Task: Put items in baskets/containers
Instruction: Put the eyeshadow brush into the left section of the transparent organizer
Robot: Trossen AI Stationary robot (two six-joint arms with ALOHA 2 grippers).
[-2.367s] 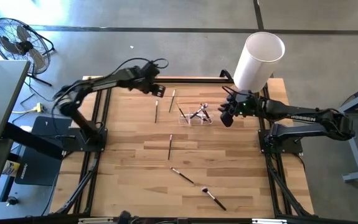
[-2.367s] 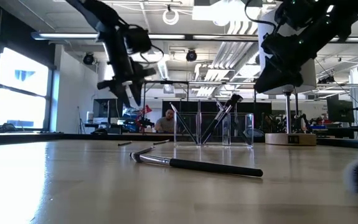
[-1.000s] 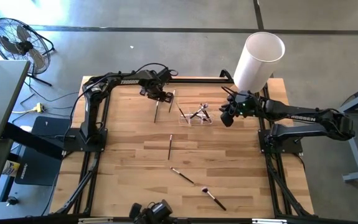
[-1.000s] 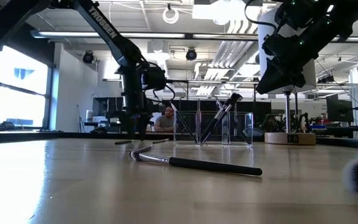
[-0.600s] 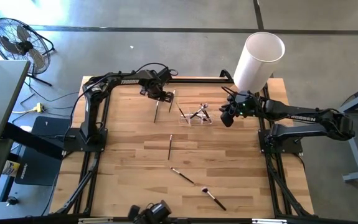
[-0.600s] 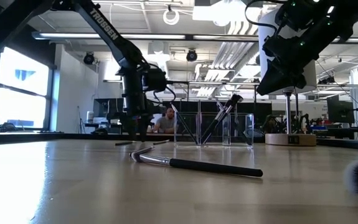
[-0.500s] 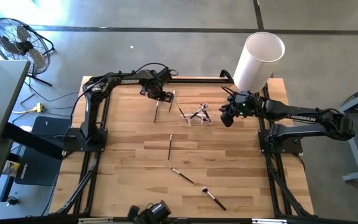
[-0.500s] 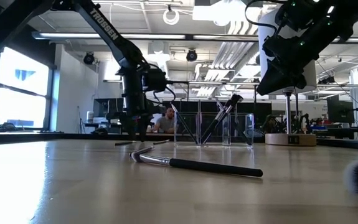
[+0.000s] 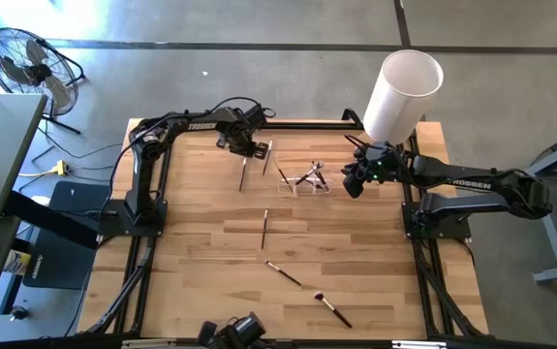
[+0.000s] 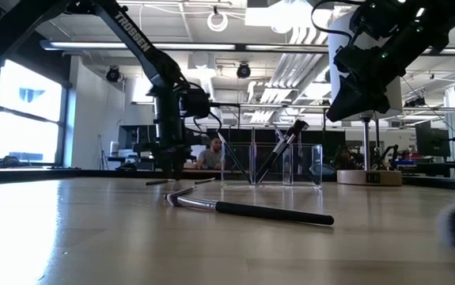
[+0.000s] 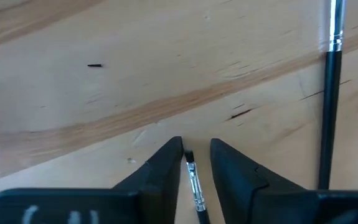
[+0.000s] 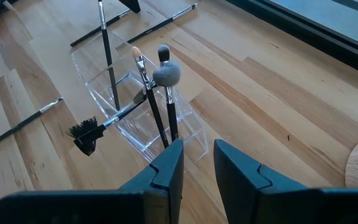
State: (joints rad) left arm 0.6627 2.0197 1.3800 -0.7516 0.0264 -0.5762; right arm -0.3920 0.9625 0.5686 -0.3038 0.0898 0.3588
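Observation:
My left gripper is low over the table near the far edge. Its narrowly open fingers stand on either side of the far end of a thin dark brush lying flat on the wood; bare wood shows between brush and fingers. A second brush lies beside it. The clear tray holds several brushes leaning on its walls. My right gripper hovers just right of the tray, fingers slightly apart and holding nothing.
Three more brushes lie loose on the table: one mid-table and two toward the near edge. A tall white cylinder stands at the far right corner behind my right arm. A person sits in the room beyond.
Since the earliest frame my left arm has come almost straight down over the brush's far end. Over the last second both arms and all brushes have stayed still.

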